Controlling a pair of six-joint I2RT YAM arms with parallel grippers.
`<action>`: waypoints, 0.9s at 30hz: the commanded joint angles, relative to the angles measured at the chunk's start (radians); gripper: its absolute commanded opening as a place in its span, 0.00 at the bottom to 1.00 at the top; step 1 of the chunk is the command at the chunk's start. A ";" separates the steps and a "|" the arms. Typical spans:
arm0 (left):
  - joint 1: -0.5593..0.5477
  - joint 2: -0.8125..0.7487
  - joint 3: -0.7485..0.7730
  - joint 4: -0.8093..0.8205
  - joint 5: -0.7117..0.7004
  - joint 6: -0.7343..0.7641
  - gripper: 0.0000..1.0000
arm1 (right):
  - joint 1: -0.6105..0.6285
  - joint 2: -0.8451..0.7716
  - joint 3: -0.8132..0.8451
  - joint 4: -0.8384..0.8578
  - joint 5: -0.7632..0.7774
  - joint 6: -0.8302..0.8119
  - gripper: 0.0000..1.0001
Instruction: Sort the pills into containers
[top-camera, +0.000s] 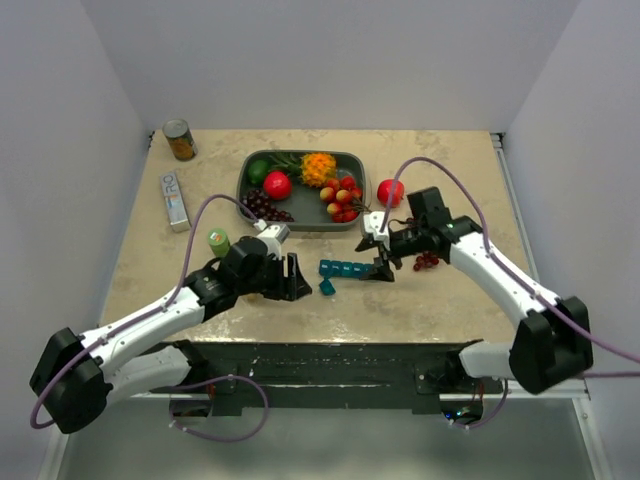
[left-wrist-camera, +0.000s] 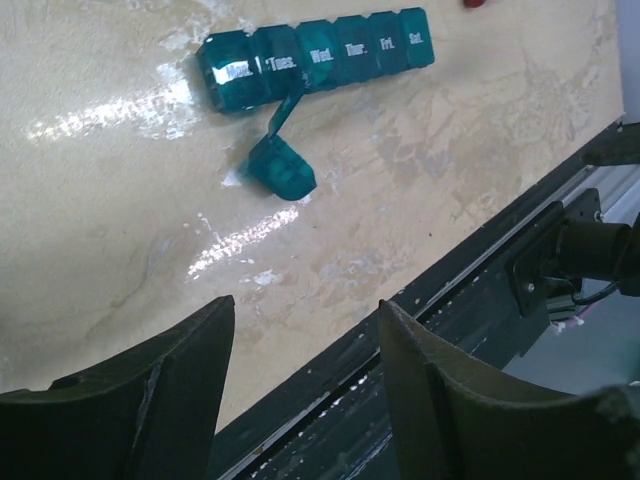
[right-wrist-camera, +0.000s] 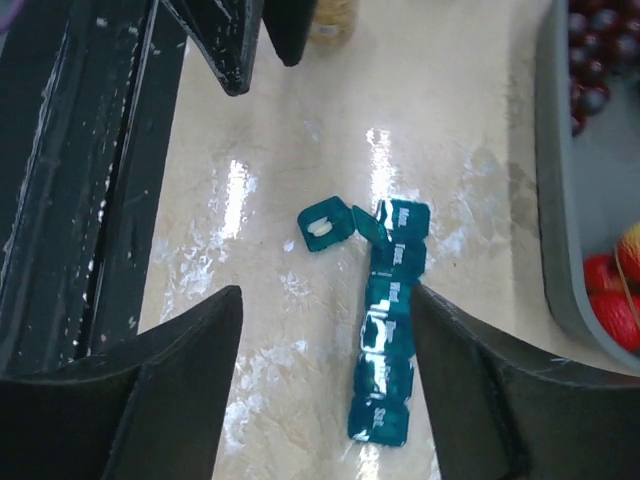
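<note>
**Surroundings.** On the beige worktop (top-camera: 450, 160), a grey tray (top-camera: 300, 229) of fruit lies behind the containers (top-camera: 347, 268). A round red fruit (top-camera: 390, 191) sits just off the tray's right rim. A cluster of dark red berries (top-camera: 427, 261) lies beside my right wrist. A tin can (top-camera: 179, 139) stands in the far left corner, with a white box (top-camera: 175, 200) near it, and a green-capped item (top-camera: 218, 241) stands beside my left arm. In the top view my right arm overhangs the strip's right end and hides it.

**Materials.** The containers are translucent teal plastic. Six square cells with rounded lids and white day lettering are joined in a row. A seventh, loose cell (right-wrist-camera: 323, 225) lies just beside the strip's left end, on the near side. It is open, with something pale inside that is too small to identify. A lid flap stands open between the cell and the strip, and I cannot tell which it belongs to. The worktop is glossy and marbled, with streaks of glare.

**Tools.** My left tool (left-wrist-camera: 305, 305) has its jaws spread wide and grips nothing. It sits left of the containers, apart from them. My right tool (right-wrist-camera: 327, 292) is equally wide open and empty, poised over the strip. One finger's edge lines up with the strip's side, and I cannot tell whether they touch.
</note>
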 joint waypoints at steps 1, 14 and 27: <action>-0.004 -0.037 -0.071 0.122 -0.051 -0.059 0.64 | 0.061 0.168 0.185 -0.244 0.054 -0.425 0.64; -0.004 -0.119 -0.218 0.166 -0.057 -0.119 0.64 | 0.182 0.401 0.256 -0.118 0.210 -0.479 0.54; -0.004 -0.158 -0.246 0.157 -0.048 -0.121 0.64 | 0.248 0.535 0.318 -0.054 0.284 -0.386 0.49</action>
